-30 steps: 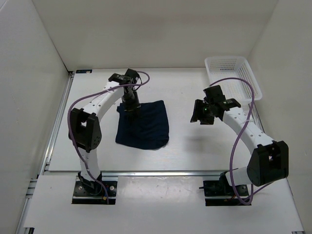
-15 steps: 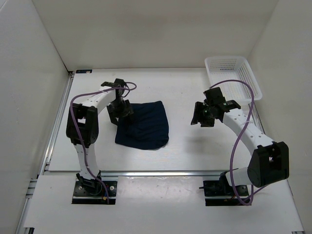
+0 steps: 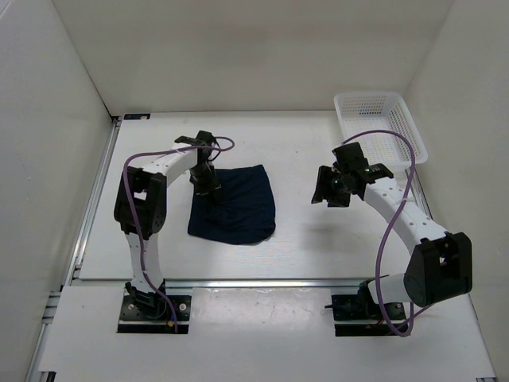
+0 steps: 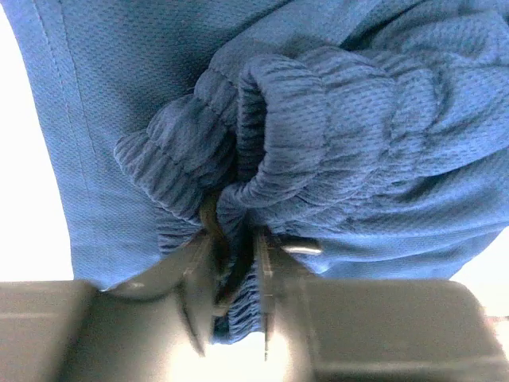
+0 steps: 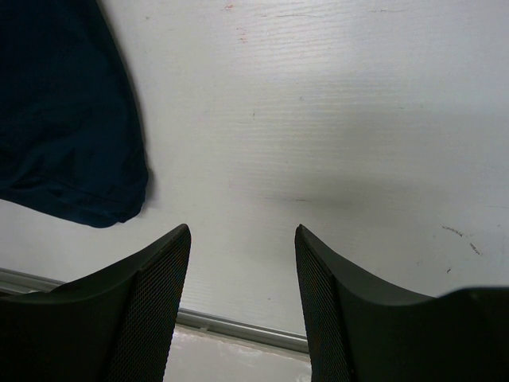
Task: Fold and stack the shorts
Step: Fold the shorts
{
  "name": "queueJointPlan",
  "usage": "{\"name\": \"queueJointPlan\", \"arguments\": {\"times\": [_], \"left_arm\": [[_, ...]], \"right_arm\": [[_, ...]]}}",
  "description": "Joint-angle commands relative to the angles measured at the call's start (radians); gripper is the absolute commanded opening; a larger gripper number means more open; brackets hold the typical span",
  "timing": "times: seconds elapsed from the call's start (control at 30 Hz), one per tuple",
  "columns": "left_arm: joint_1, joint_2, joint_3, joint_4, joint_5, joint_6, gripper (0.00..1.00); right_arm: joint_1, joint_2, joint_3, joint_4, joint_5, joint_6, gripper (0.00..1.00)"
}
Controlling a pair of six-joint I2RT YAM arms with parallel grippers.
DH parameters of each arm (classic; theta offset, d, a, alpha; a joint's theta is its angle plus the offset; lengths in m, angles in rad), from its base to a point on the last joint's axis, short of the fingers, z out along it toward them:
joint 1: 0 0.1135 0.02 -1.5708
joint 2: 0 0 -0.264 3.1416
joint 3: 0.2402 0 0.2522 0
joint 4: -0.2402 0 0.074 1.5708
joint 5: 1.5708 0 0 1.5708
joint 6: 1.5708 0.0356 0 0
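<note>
The dark navy shorts [image 3: 237, 208] lie folded into a rough rectangle on the white table, left of centre. My left gripper [image 3: 208, 185] sits at their far left corner. In the left wrist view the left gripper [image 4: 235, 274] is shut on a bunched fold of the elastic waistband of the shorts [image 4: 358, 119], with cloth pinched between the fingers. My right gripper [image 3: 328, 191] hovers over bare table to the right of the shorts. Its jaws stand open with nothing between them, as the right wrist view of the gripper [image 5: 242, 239] shows. A corner of the shorts [image 5: 64, 119] lies at that view's upper left.
A white mesh basket [image 3: 380, 127] stands at the back right corner. White walls close in the table on the left, back and right. A metal rail [image 3: 262, 282] runs along the table's near edge.
The left gripper swung out to the left of the shorts and opened, then came back to the far left corner and closed on the waistband. The right arm barely moved.
</note>
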Motion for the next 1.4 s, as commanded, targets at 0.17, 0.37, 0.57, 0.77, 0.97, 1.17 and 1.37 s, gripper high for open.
{"name": "queueJointPlan", "arguments": {"times": [0.17,0.37,0.57,0.77,0.97,1.17,1.37], "left_arm": [[0.003,0.011,0.034,-0.009,-0.026,0.026,0.55],[0.003,0.022,0.034,-0.009,-0.013,0.035,0.38],[0.003,-0.038,0.122,-0.070,-0.022,0.044,0.10],[0.013,-0.131,0.255,-0.190,-0.064,0.053,0.10],[0.093,-0.190,0.235,-0.226,-0.058,0.084,0.10],[0.181,-0.150,0.094,-0.128,-0.154,0.113,0.10],[0.274,0.002,0.060,-0.075,-0.208,0.102,0.10]], "right_arm": [[-0.004,-0.031,-0.003,0.000,-0.005,-0.019,0.60],[-0.004,-0.031,-0.003,0.000,-0.005,-0.019,0.60],[-0.004,-0.031,-0.003,0.000,-0.005,-0.019,0.60],[-0.004,-0.031,-0.003,0.009,-0.005,-0.019,0.74],[-0.004,-0.022,-0.003,0.009,-0.005,-0.019,0.75],[-0.004,-0.002,-0.003,0.018,-0.027,-0.028,0.76],[0.005,-0.002,-0.023,0.079,-0.196,-0.058,0.89]]}}
